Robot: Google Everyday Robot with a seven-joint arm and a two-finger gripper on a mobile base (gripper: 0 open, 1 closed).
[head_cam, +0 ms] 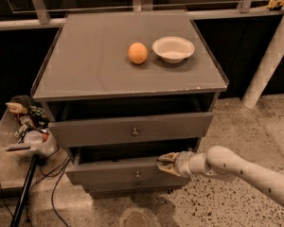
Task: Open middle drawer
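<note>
Matt grey middle drawer (109, 171) with a shiny metal knob (137, 175); smooth, pale plastic-looking tool (161, 163) at its top edge.
</note>
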